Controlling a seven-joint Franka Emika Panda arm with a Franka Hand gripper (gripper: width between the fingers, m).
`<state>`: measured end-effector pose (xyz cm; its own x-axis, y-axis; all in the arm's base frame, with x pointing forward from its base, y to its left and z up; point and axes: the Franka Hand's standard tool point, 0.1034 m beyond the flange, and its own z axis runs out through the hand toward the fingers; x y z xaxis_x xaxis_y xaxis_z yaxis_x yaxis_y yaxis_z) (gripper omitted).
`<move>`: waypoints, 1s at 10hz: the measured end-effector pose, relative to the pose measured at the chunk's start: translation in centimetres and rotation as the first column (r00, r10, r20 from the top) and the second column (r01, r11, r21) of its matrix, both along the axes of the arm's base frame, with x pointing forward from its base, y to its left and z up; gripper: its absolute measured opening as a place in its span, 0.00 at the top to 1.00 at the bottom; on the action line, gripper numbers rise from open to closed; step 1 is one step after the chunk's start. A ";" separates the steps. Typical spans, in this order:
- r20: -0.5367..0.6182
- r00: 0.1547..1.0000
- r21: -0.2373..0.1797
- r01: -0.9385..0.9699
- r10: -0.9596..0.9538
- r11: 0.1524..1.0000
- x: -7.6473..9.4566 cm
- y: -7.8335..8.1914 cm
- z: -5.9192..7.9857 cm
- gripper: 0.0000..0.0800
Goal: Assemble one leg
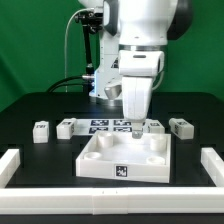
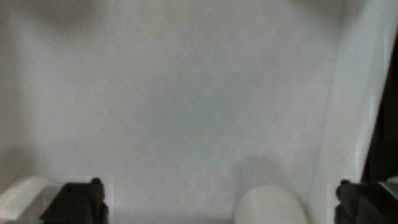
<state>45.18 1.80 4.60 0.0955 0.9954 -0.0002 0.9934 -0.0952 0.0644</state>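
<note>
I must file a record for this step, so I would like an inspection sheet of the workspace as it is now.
Surface: black table.
Job's things: a leg and a second leg at the exterior view's left, a third and a fourth leg at its right, all lying apart; white tabletop in front of them.
Clutter: only the marker board.
Grippers: gripper low over the tabletop; in the wrist view its fingers stand wide apart, gripping nothing.
Cables: black cable behind the arm.
Surroundings: green backdrop; white rail at the table's side.
</note>
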 end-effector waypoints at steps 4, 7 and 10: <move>-0.062 0.998 0.006 0.005 -0.005 1.000 -2.1 -1.3 -2.8 0.19; -0.083 0.996 0.009 0.031 -0.030 0.999 -2.2 -0.7 -4.0 0.19; -0.089 0.995 0.007 0.051 -0.050 0.999 -2.2 -0.7 -4.0 0.34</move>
<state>43.02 1.08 0.63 0.1454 0.9894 -0.0020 0.9891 -0.1454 -0.0254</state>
